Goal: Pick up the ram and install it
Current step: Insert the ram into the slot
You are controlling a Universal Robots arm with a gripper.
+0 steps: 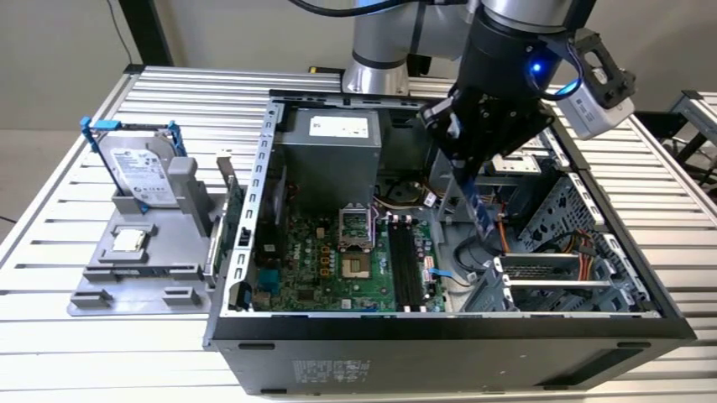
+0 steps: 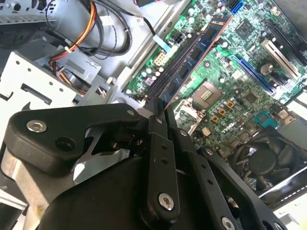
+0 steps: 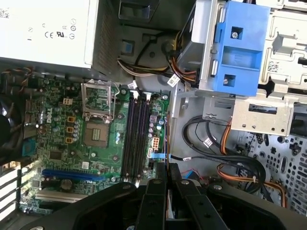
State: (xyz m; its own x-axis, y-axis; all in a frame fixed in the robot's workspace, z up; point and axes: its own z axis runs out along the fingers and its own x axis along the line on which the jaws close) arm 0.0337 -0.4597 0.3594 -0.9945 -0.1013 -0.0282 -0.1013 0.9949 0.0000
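Your gripper is clamped narrow on one end of the ram, which you hold inside the open computer case, above the motherboard, just beside its long black slots, not seated.

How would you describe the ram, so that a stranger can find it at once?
Look at the open computer case. Above its motherboard, the arm's hand grips the ram, a thin, long, bluish stick with dark chips. Unlike the fixed black slots under it, it is held in the air.
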